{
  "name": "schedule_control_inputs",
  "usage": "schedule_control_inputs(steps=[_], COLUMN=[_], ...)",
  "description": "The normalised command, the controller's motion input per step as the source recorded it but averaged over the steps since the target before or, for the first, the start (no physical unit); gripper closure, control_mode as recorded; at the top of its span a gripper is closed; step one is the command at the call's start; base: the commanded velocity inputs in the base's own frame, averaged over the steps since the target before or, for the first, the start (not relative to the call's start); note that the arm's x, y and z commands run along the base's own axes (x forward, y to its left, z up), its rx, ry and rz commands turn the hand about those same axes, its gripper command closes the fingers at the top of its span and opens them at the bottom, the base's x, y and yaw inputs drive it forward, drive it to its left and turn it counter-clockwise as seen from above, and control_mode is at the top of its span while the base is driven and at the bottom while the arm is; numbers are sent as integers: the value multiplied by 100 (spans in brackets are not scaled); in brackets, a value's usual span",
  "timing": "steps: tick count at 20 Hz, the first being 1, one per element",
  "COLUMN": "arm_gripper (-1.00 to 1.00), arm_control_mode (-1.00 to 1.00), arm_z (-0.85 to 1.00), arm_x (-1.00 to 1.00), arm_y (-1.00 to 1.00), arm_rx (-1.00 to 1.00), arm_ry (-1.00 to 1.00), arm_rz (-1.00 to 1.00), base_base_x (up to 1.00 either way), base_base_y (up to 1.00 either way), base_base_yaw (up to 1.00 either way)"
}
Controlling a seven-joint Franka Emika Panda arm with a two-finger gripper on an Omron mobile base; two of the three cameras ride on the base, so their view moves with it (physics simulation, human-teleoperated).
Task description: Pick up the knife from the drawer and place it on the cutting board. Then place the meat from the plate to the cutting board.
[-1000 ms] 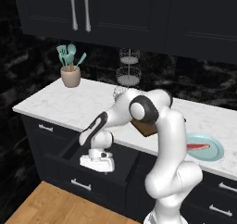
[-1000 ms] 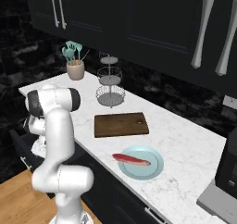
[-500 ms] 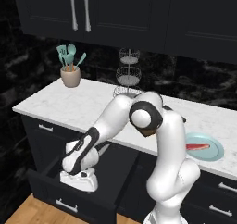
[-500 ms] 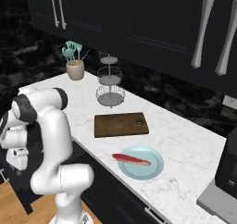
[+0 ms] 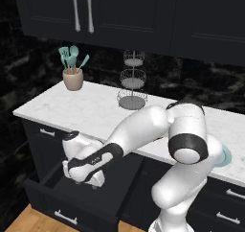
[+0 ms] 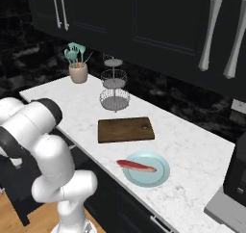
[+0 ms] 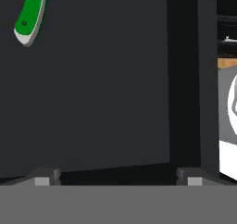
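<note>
The knife [image 7: 29, 12], of which the green handle shows, lies on the floor of the drawer [image 7: 106, 89] at the upper left of the hand view, well off from my fingertips [image 7: 46, 177]. My gripper [image 7: 118, 179] is open with nothing between its fingers. In the left base view the gripper [image 5: 91, 182] hangs low inside the pulled-out black drawer [image 5: 57, 204]. On the counter lie the brown cutting board [image 6: 126, 129] and, nearer, the teal plate [image 6: 161, 176] with the red meat [image 6: 137, 166] on it.
A beige holder of teal spatulas [image 5: 72, 75] and a tiered wire stand [image 5: 132, 85] stand at the back of the white marble counter [image 5: 86, 111]. My own arm arches over the drawer's right side. Closed black drawers flank it.
The drawer has slid out wide from the cabinet. The hand has risen and now sits over the drawer's inside.
</note>
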Motion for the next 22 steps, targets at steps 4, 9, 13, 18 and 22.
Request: schedule_control_inputs(steps=[4, 9, 13, 18, 22], arm_gripper=[-100, -100, -100, -100, -100], arm_control_mode=[-100, -100, -100, -100, -100], arm_z=[30, -41, -13, -4, -47], arm_x=[59, 89, 84, 47, 48], arm_y=[-54, -33, -4, 21, 39], arm_rx=[-1, 0, 1, 0, -4], arm_ry=[-19, 0, 1, 1, 20], arm_rz=[0, -1, 0, 3, 8], base_base_x=[0, 0, 0, 0, 0], base_base_y=[0, 0, 0, 0, 0], base_base_yaw=[0, 0, 0, 0, 0])
